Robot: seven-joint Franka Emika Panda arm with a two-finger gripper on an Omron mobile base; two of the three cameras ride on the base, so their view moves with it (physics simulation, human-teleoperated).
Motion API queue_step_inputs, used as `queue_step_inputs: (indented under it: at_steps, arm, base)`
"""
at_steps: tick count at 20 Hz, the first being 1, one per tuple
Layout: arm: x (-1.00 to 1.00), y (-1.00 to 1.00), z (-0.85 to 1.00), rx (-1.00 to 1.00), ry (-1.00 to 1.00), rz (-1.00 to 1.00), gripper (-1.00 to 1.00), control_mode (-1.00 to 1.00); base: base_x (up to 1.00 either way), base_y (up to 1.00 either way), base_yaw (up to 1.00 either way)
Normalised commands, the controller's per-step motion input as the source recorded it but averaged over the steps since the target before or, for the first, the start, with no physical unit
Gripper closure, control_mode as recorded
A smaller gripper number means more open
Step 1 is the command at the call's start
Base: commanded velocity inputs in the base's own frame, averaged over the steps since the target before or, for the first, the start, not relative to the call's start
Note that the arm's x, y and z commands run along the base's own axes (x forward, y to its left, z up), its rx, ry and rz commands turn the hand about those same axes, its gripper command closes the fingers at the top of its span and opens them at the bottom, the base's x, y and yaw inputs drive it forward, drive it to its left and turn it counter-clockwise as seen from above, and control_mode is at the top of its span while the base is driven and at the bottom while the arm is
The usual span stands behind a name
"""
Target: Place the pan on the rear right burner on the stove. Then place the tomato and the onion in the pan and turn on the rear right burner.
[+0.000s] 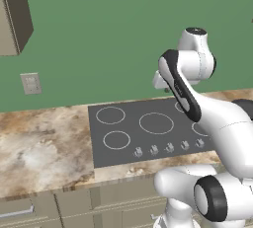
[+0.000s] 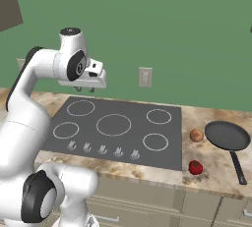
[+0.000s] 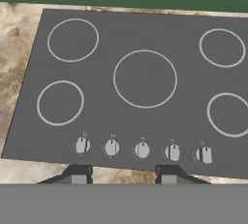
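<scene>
The tool point(image 2: 92, 89) hangs in the air above the stove point(image 2: 118, 145), over its front middle part, with nothing between its fingertips point(image 3: 80, 175); in the hand view the two tips stand a moderate way apart, neither wide nor closed.

The right base view shows what the others lack: the pan point(image 2: 227, 135) lies on the marble desk point(image 2: 216, 169) at 3 o'clock from the stove, its long black handle pointing toward 5 o'clock. The onion point(image 2: 197, 135) sits just beside the pan's left rim, between it and the stove edge, and the tomato point(image 2: 196, 167) rests nearer the desk's front edge, at 6 o'clock from the onion. The rear right burner point(image 2: 159, 116) is bare.

The hand view looks down on all five rings and the row of five knobs point(image 3: 142, 150). In the left base view the arm hides the stove's right side, and a wall socket point(image 1: 30, 83) shows at 9 o'clock.
</scene>
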Motion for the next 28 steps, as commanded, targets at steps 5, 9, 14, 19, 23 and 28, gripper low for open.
queue_step_inputs:
  at_steps: [5, 9, 14, 19, 23, 28]
  arm:
    - [0.00, -0.19, 0.00, 0.00, 0.00, 0.00, -1.00, -1.00]
    - [0.00, -0.33, -0.01, 0.00, 0.01, 0.00, -1.00, -1.00]
    - [-0.05, -0.49, -0.07, 0.00, 0.01, 0.00, -1.00, -1.00]
    - [-0.08, -0.57, -0.07, -0.02, 0.00, 0.00, -1.00, -1.00]
    - [-0.03, -0.55, -0.09, -0.02, 0.00, 0.00, -1.00, -1.00]
    - [-0.01, -0.51, -0.11, -0.02, 0.00, 0.00, -1.00, -1.00]
  base:
    - [0.00, 0.00, 0.00]
    - [0.00, 0.00, 0.00]
    - [0.00, 0.00, 0.00]
    - [0.00, 0.00, 0.00]
    - [0.00, 0.00, 0.00]
    - [0.00, 0.00, 0.00]
